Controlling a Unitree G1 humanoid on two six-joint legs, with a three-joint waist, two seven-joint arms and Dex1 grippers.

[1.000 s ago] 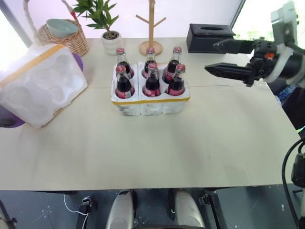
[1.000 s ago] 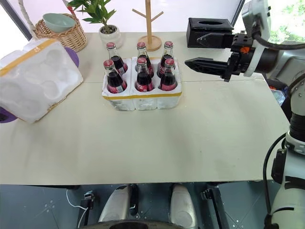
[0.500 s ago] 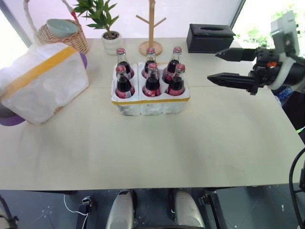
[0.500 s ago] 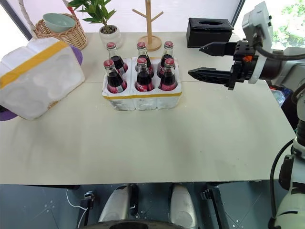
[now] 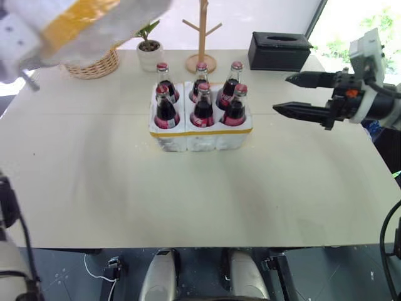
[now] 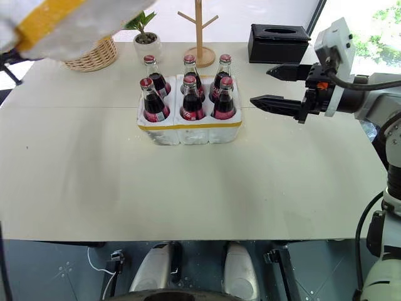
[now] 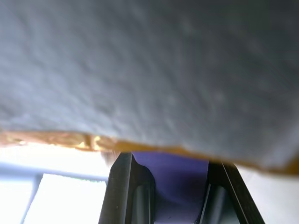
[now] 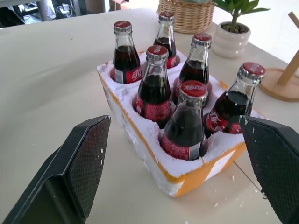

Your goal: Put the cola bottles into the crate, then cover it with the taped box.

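Upper left of frame: tall white styrofoam taped box [image 5: 81,25] with yellow bands, lifted clear of table, clamped in shut left gripper [image 7: 173,196], presumably for lowering as cover. Centre: low white foam crate [image 5: 200,132], six red-capped cola bottles [image 5: 202,103] seated in wells. Right: right gripper [image 5: 304,94], fingers wide apart, empty, parked beside crate.

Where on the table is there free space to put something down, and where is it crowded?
The table is bare across its whole near half, in front of the crate, and to the crate's left. The back edge is crowded: wicker basket, potted plant, wooden stand, black tissue box. To the crate's right, the right gripper hovers with open jaws.
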